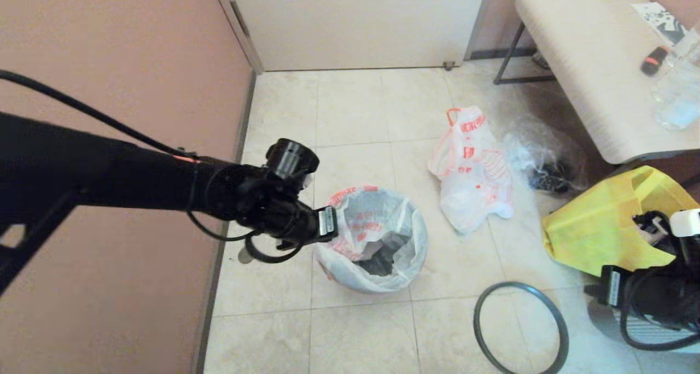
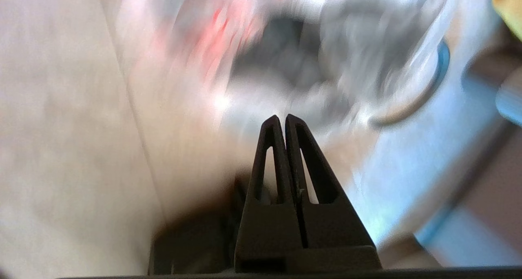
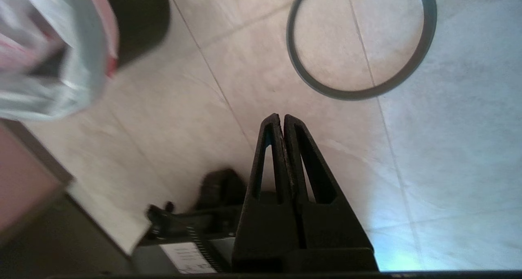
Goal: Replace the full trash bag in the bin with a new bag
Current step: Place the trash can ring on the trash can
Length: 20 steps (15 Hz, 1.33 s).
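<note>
The black bin (image 3: 138, 22) stands mid-floor, and the new bag (image 1: 377, 226), white with a pink-red band, is draped over its mouth and bunched around the rim. Beside the bag's left edge is my left arm (image 1: 262, 199). Its left gripper (image 2: 281, 118) is shut with nothing between the fingers, pointing at the bag's opening. The full trash bag (image 1: 473, 166), white with orange-red print and loop handles, lies on the tiles behind and to the right of the bin. The grey ring (image 1: 519, 327) lies flat on the floor front right. My right gripper (image 3: 280, 116) is shut, moving low on the right.
A clear bag with dark contents (image 1: 547, 166) and a yellow tote (image 1: 601, 226) lie to the right. A beige bench (image 1: 590, 62) stands at the back right. A pink wall (image 1: 109, 46) runs along the left. A grey ribbed object (image 1: 645, 330) sits under my right arm.
</note>
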Tool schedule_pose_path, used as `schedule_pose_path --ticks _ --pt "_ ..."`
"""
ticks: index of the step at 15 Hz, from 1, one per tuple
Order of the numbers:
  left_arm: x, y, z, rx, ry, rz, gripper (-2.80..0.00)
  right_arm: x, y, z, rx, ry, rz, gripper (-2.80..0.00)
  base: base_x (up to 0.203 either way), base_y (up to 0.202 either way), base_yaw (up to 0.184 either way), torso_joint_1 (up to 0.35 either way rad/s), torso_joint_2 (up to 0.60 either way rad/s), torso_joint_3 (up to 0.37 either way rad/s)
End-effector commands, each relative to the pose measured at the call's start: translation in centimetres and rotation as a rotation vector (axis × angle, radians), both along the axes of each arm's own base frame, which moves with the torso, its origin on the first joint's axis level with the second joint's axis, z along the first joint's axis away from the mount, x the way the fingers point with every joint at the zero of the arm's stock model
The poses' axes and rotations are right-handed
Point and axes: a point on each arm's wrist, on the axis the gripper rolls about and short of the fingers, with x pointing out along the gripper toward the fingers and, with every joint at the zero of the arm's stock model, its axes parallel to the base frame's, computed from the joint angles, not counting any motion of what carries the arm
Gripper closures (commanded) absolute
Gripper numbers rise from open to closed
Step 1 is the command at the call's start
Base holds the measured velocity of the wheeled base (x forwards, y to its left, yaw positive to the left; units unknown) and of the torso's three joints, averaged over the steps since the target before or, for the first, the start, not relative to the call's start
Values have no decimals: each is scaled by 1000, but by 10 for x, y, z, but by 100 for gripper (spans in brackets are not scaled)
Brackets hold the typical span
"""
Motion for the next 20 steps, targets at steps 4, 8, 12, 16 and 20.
schedule_pose_path --ticks 4,8,12,16,20 --pt "-14 75 -44 -81 -32 145 0 63 3 -67 -110 203 7 0 0 0 0 0 0 0" --pt "22 90 -107 -126 -135 132 0 115 -9 -138 -252 322 106 0 0 0 0 0 0 0" --pt "44 95 -115 -138 -190 88 0 175 -40 -204 -410 344 206 0 0 0 0 0 0 0" --pt "43 98 -118 -120 -182 90 0 223 -61 -257 -554 340 318 0 0 0 0 0 0 0" --pt "39 88 -118 -123 -179 59 0 250 -99 -279 -613 347 292 0 0 0 0 0 0 0"
